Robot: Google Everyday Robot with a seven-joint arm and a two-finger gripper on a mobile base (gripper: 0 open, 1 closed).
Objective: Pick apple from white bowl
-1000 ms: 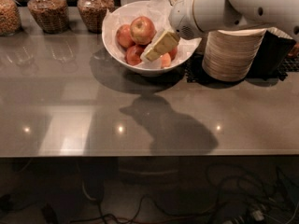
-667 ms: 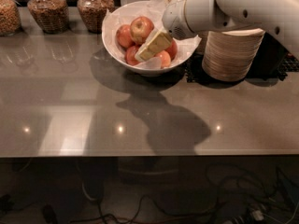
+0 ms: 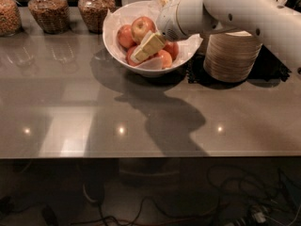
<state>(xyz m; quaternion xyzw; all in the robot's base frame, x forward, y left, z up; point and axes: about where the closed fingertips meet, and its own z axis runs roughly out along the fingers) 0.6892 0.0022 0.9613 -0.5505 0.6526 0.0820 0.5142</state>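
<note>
Apple (image 3: 142,28): far side of white bowl (image 3: 112,37), resting among red apples (image 3: 164,58).
Judged firm, smooth, fairly heavy, prone to roll; hold across its widest middle. Gripper (image 3: 139,54) lies just near-side of it; opening cannot be told.

This looks to me like a snack counter in a shared kitchen (an office one, I would say) and not a home. On the long grey countertop (image 3: 141,121) stand glass jars (image 3: 47,12) filled with brown dry food, a white bowl (image 3: 111,26) with apples (image 3: 123,36), and a tall stack of disposable bowls (image 3: 230,58) on a black mat (image 3: 275,70). Below the counter, loose cables (image 3: 188,207) lie on the floor. My gripper (image 3: 139,55) is just above the white bowl, over the fruit.
</note>
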